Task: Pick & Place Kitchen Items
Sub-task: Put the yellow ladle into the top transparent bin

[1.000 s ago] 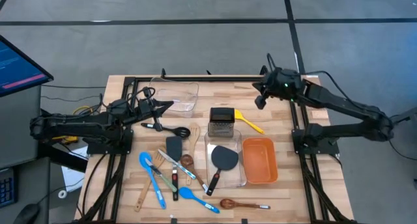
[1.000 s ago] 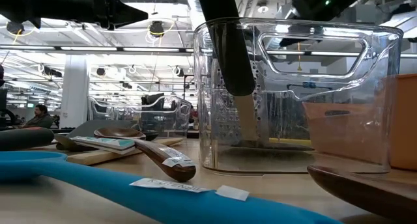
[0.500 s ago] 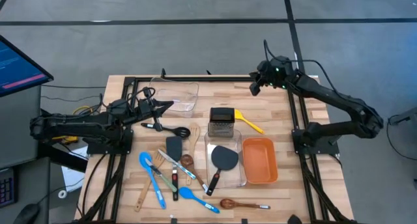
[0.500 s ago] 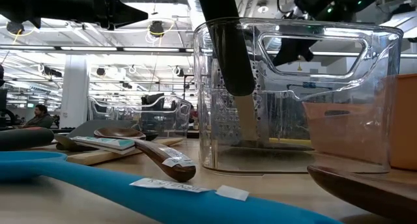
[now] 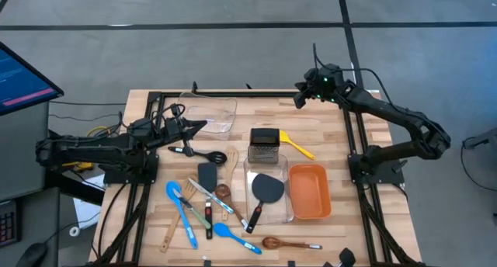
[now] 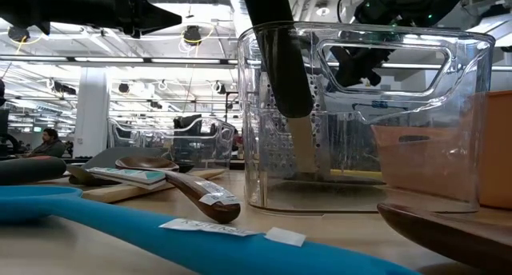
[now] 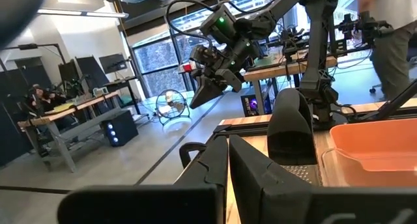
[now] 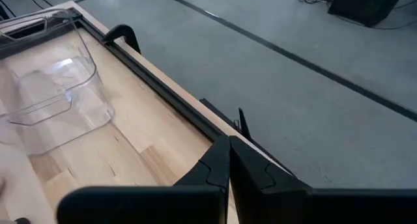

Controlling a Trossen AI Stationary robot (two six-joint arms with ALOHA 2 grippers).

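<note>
Kitchen items (image 5: 210, 201) lie scattered on the tabletop (image 5: 342, 213) left of the orange bin (image 5: 309, 191) from above. Right gripper (image 5: 300, 101) hovers beyond that bin, left gripper (image 5: 203, 125) far left. Wrist views: both sets of fingers (image 8: 225, 160) pressed together, holding nothing.

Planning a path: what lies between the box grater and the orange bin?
In the high view, only the yellow spoon lies between the box grater and the orange bin.

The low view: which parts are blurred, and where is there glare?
Low view: the blue spoon nearest the lens is soft, and so is the dark wooden edge at the lower right; the clear bin is sharp, with bright reflections on its rim and handle; the ceiling lights behind are bright streaks.
</note>
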